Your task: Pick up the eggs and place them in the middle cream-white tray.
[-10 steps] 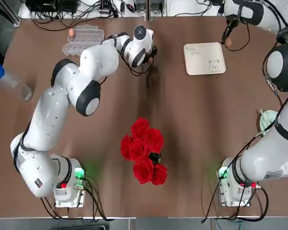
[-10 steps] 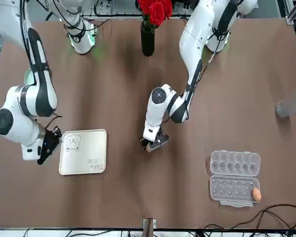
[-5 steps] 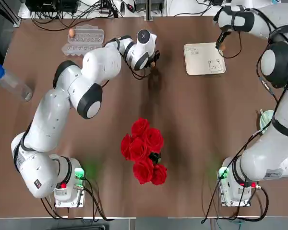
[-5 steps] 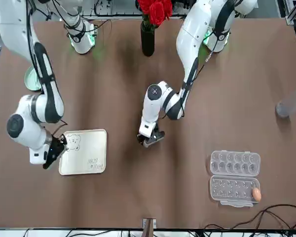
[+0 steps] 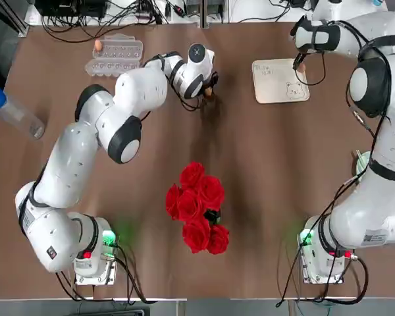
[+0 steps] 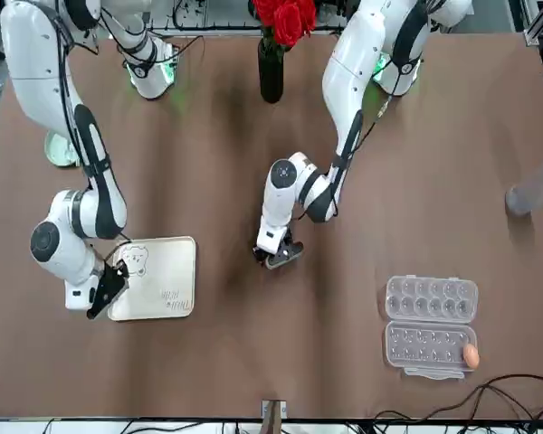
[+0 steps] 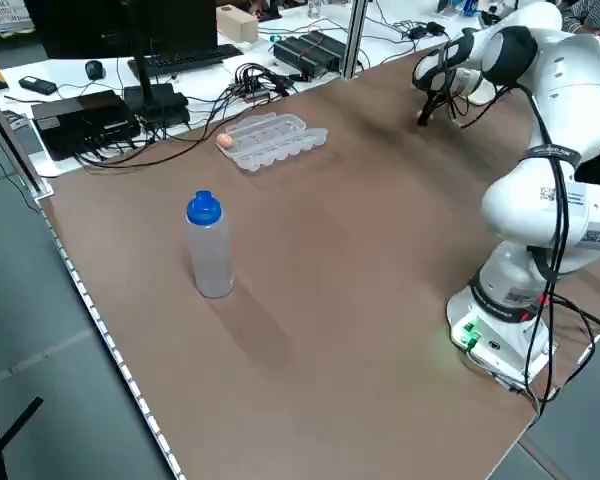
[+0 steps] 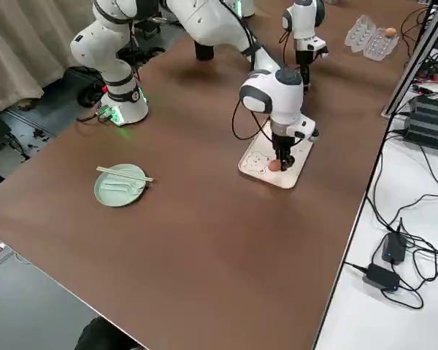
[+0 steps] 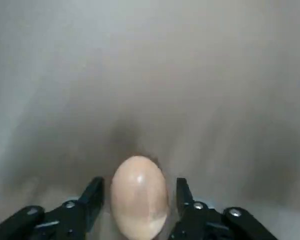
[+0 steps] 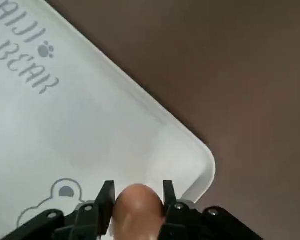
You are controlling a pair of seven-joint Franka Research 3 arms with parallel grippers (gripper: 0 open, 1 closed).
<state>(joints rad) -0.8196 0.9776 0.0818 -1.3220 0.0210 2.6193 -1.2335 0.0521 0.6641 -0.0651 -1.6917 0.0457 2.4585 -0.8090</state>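
red roses (image 5: 199, 207) mid-table, bottle (image 5: 14, 113) aside

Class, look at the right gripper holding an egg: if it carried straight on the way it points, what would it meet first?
The right gripper points down with its egg over the cream-white tray, near the corner by the bear drawing. Most likely the tray's surface comes first; the remaining gap is unclear.

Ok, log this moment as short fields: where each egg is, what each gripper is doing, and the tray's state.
egg 1: in right gripper, over the cream-white tray near its corner
egg 2: on the table between the left gripper fingers, with gaps either side
egg 3: in the clear egg carton, at its end
tray: no egg resting free on it
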